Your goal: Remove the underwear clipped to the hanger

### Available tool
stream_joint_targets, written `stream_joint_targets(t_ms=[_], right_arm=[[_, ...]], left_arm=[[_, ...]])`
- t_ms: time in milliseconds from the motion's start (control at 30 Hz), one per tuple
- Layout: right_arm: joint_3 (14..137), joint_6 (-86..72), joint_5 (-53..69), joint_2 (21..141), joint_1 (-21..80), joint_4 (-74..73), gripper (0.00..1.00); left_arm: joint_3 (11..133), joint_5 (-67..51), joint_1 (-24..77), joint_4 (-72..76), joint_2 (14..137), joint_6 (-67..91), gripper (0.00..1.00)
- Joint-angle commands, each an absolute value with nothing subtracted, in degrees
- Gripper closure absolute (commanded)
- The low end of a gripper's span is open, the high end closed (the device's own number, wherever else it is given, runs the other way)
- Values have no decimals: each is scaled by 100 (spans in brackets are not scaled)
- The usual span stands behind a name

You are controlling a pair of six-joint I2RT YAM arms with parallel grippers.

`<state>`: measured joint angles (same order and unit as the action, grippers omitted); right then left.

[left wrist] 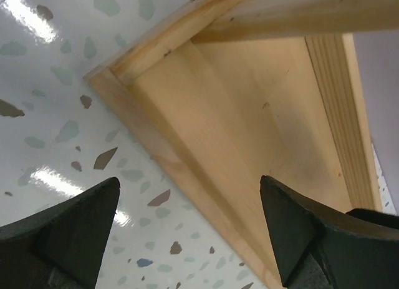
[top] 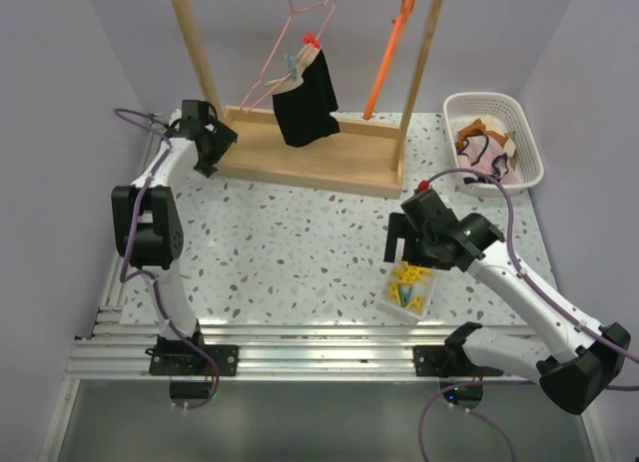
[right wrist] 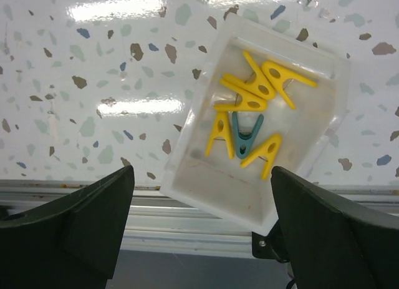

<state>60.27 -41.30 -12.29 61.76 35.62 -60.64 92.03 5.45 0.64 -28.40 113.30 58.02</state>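
Beyond the left claw (top: 212, 148) and off to its right, the black brief with a beige panel (top: 310, 105) hangs from a thin pink wire hanger (top: 300, 33) inside the pale wooden rack (top: 300, 153). It is pinned along its top edge by a red peg (top: 312, 38) and a blue peg (top: 291, 61). That claw sits low at the left end of the rack's base, its fingers (left wrist: 68, 239) spread wide with nothing between them. Its wrist view shows the corner of the base plank and the speckled white desk (top: 300, 242) under the gap. An orange plastic hanger (top: 384, 63) hangs further right within the frame. The right claw (top: 397, 250) is well apart from the rack, near the front edge of the desk. Its fingers (right wrist: 75, 226) are likewise apart and empty, hovering over a clear plastic tray (right wrist: 206, 189) that holds yellow clothes pegs (right wrist: 255, 89) and one teal peg (right wrist: 245, 136). Behind that claw and to its right, a white slotted basket (top: 479, 100) holds the pale pink brief with dark navy trim (top: 496, 165) beside a brown cloth (top: 471, 135).
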Motion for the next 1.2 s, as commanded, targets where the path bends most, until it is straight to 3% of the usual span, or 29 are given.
stream_joint_targets(t_ms=[0, 133, 267, 667, 800, 967, 1167], right_arm=[[6354, -3780, -985, 6371, 3568, -5678, 6], [6434, -3735, -757, 6592, 3568, -5573, 7], [6442, -3735, -712, 6679, 3560, -5520, 7], [6477, -3639, -519, 7119, 3560, -5177, 6], [6653, -3569, -457, 7295, 3551, -5159, 6], [6767, -3507, -360, 7409, 3559, -5115, 6], [6733, -3472, -308, 7435, 3551, -5063, 7]], left_arm=[[10220, 958, 9, -3470, 11872, 6170, 4], [11090, 844, 9, -3980, 12647, 6310, 13], [11040, 765, -149, -4113, 12691, 6398, 17], [10924, 826, -237, -4500, 12691, 6741, 18], [11083, 782, -255, -4588, 13025, 6820, 24], [11233, 624, -281, -4676, 13271, 6882, 41], [10943, 642, -290, -4562, 13070, 6864, 76]])
